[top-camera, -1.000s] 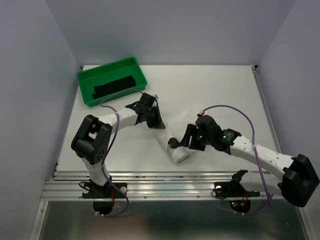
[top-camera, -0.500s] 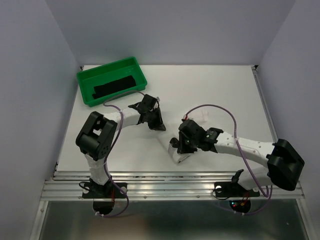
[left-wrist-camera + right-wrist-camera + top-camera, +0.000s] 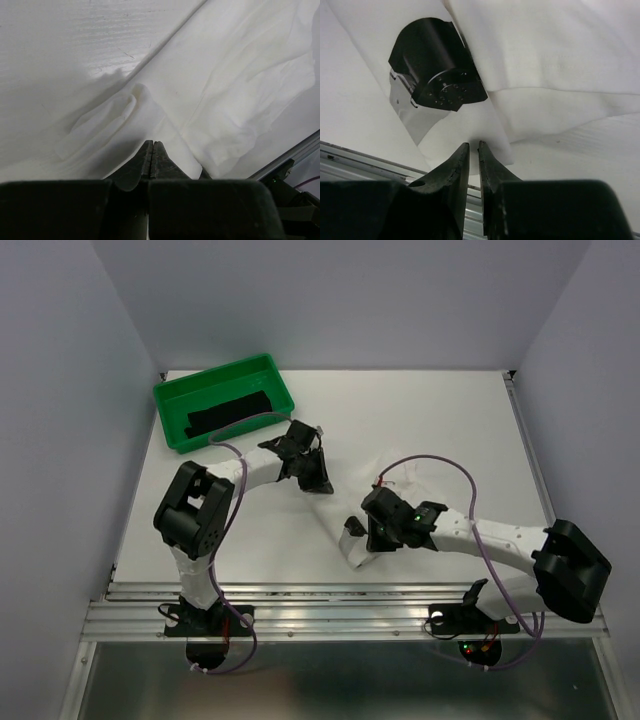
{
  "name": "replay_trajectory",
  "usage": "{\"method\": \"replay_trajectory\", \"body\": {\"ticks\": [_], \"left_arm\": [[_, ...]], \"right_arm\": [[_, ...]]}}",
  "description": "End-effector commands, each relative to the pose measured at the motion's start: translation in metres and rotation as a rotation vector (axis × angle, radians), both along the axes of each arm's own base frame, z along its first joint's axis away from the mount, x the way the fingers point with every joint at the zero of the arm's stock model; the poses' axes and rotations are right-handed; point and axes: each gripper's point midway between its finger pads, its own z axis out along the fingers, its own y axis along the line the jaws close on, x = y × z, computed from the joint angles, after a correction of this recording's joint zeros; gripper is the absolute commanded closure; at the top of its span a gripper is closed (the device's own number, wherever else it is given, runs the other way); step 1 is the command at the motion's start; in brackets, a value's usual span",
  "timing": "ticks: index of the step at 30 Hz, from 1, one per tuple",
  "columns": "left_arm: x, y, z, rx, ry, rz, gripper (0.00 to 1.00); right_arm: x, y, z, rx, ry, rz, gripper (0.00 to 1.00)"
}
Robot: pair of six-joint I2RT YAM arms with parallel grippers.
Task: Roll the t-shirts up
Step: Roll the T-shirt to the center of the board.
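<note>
The white t-shirt [image 3: 357,552] lies wrinkled on the white table between my two grippers and is hard to tell from the surface. My left gripper [image 3: 320,487] is at its far-left end. In the left wrist view its jaws [image 3: 152,143] are pressed together, and folds of the t-shirt [image 3: 235,75] run in to the tips. My right gripper [image 3: 362,538] is at the near end. In the right wrist view its jaws [image 3: 474,145] are nearly closed on the edge of the t-shirt [image 3: 545,55].
A green tray [image 3: 170,400] holding a black cloth [image 3: 228,412] stands at the far left corner. The metal rail [image 3: 330,610] runs along the near edge, close to the shirt's near end. A black print shows on the shirt's near end.
My right gripper has moved down onto the shirt's near end. My left gripper has stayed in place at the far end.
</note>
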Motion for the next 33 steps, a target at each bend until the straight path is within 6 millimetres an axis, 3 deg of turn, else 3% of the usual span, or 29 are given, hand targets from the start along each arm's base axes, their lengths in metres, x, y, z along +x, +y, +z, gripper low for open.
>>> {"method": "replay_trajectory", "body": {"ticks": [1, 2, 4, 7, 14, 19, 21, 25, 26, 30, 31, 33], "left_arm": [[0.013, 0.001, 0.061, -0.018, -0.135, -0.003, 1.00], [0.013, 0.003, 0.069, -0.020, -0.154, 0.004, 1.00], [0.010, 0.004, 0.073, -0.022, -0.156, 0.005, 1.00], [0.002, 0.007, 0.067, -0.017, -0.130, 0.003, 1.00], [-0.017, 0.021, 0.029, 0.028, -0.060, 0.028, 1.00], [-0.023, 0.023, -0.007, 0.062, 0.000, 0.008, 1.00], [-0.023, 0.023, -0.014, 0.070, 0.011, 0.003, 1.00], [-0.016, 0.029, -0.017, 0.140, 0.002, -0.025, 1.00], [-0.006, 0.029, -0.007, 0.152, -0.031, -0.019, 1.00], [0.009, 0.031, 0.028, 0.150, -0.096, -0.010, 1.00], [0.009, 0.032, 0.036, 0.146, -0.101, -0.008, 1.00], [0.015, 0.031, 0.059, 0.120, -0.144, 0.000, 1.00]], "right_arm": [[0.015, 0.004, 0.043, 0.036, -0.111, -0.001, 0.81], [0.019, 0.010, 0.057, 0.062, -0.129, 0.004, 0.81], [0.020, 0.018, 0.066, 0.084, -0.138, 0.016, 0.81], [0.018, 0.028, 0.060, 0.108, -0.121, 0.027, 0.81], [0.003, 0.027, 0.014, 0.094, -0.033, 0.002, 0.81], [-0.012, 0.005, -0.030, -0.001, 0.029, -0.028, 0.82], [-0.015, 0.002, -0.035, -0.024, 0.035, -0.029, 0.83], [-0.010, 0.006, -0.014, -0.044, -0.032, -0.021, 0.84], [-0.007, 0.012, 0.003, -0.041, -0.079, -0.005, 0.84], [0.004, 0.016, 0.035, -0.063, -0.167, 0.001, 0.83], [0.007, 0.025, 0.049, -0.049, -0.195, 0.018, 0.83], [0.009, 0.031, 0.057, -0.052, -0.212, 0.031, 0.82]]}}
